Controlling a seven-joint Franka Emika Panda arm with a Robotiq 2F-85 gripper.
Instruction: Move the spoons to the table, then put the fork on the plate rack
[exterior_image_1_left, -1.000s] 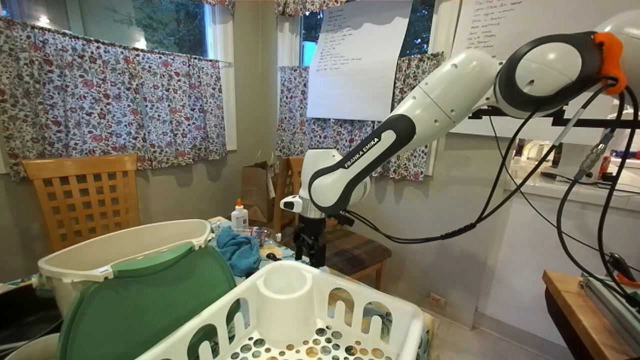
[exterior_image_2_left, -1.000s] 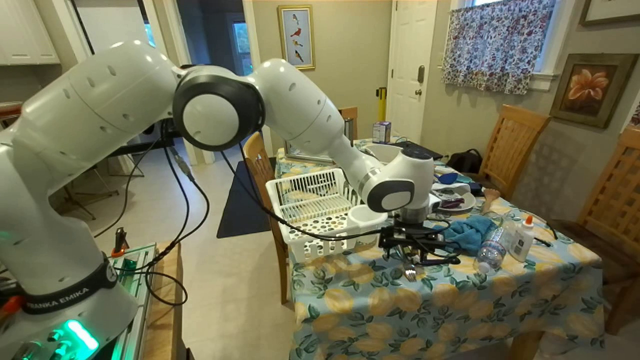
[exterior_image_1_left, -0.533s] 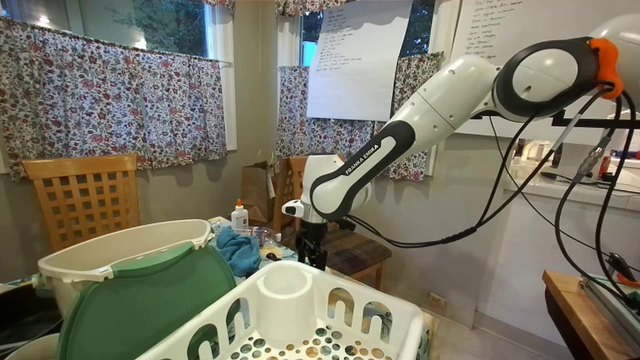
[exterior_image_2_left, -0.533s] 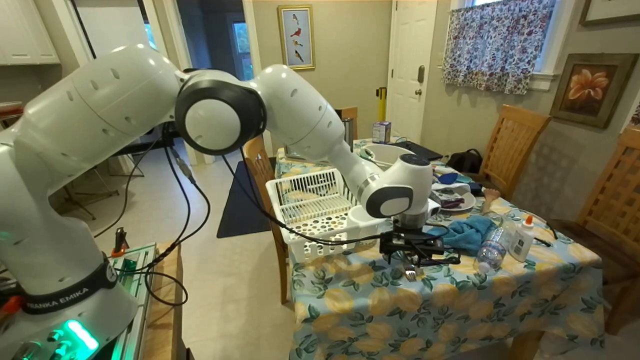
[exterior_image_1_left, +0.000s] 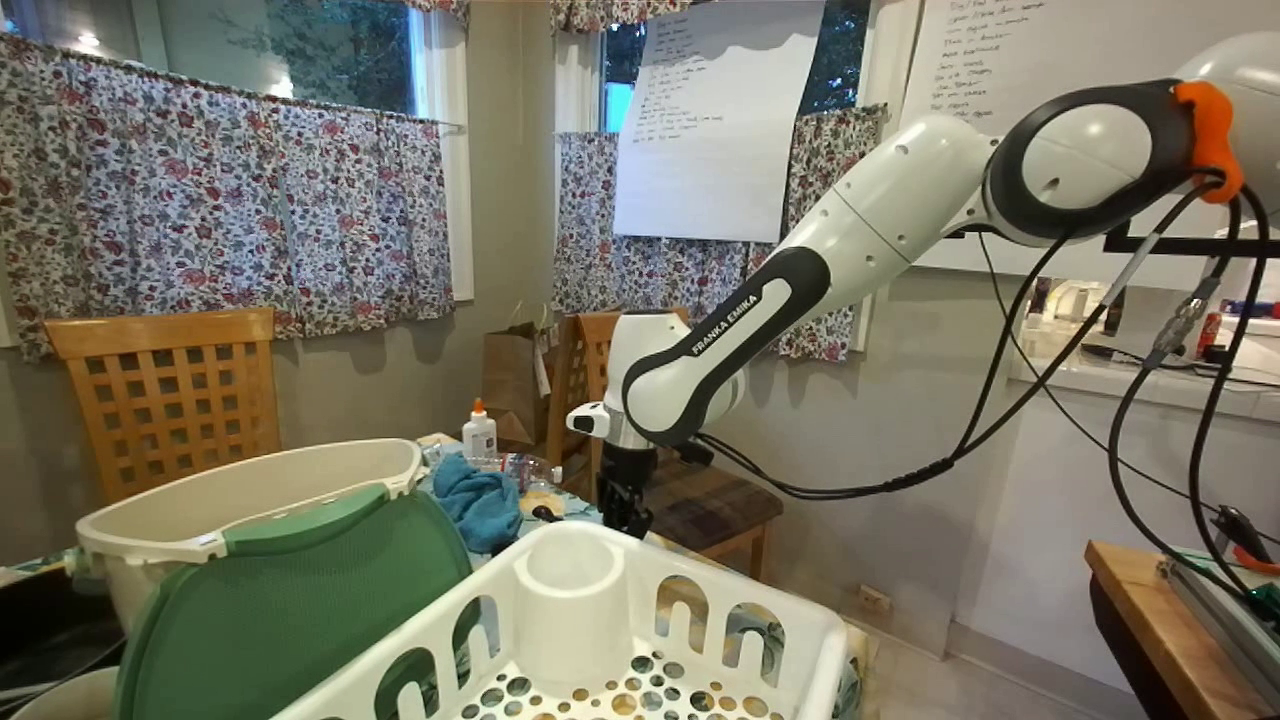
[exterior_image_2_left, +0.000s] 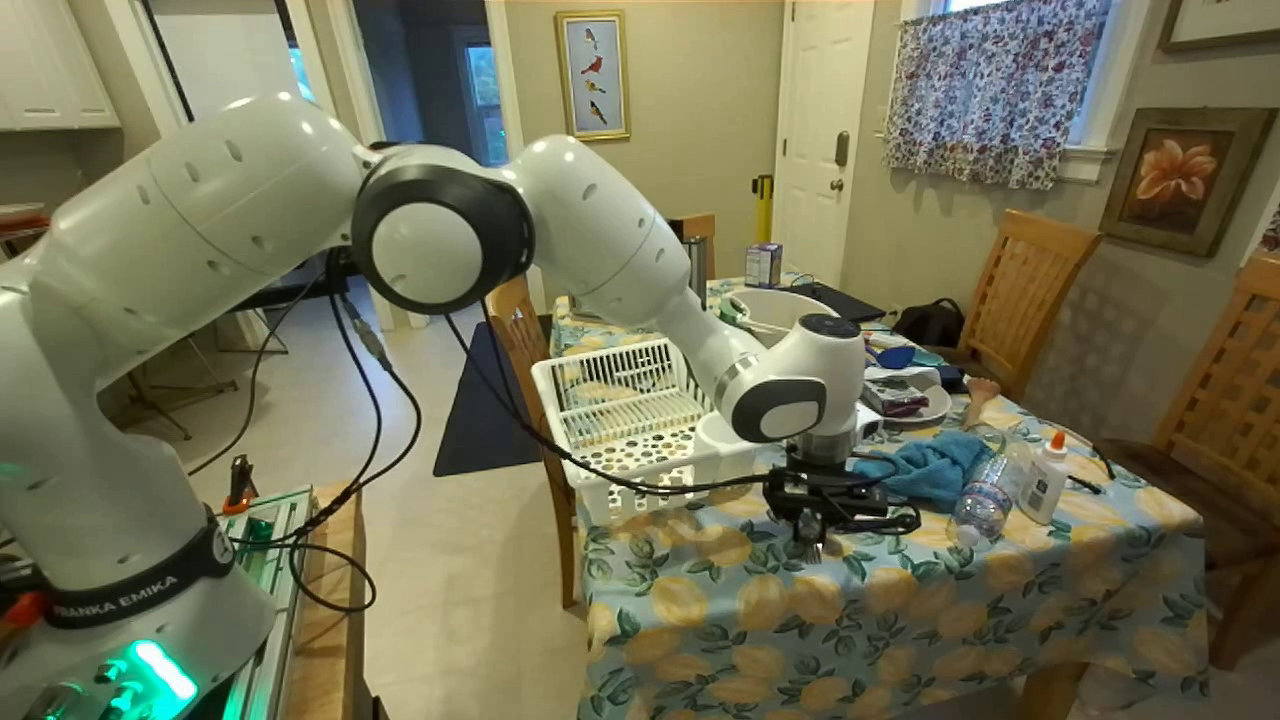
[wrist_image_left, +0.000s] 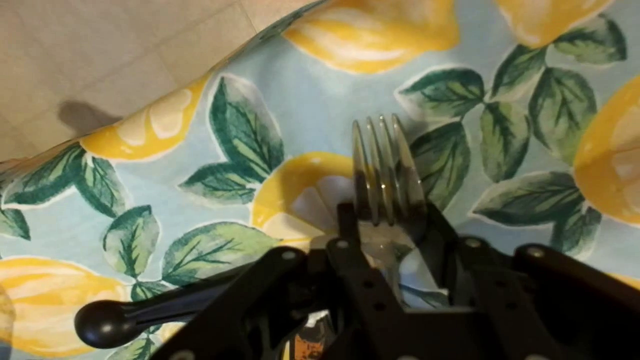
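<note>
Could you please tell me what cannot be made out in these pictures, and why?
Silver four-tined metal fork: end of its handle, hidden behind the black two-fingered claw (wrist view).
White rectangular plastic plate rack: near end, cut off by the lower edge (in an exterior view).
Large rectangular white paper sheet: handwriting, too small to read (in an exterior view).
</note>
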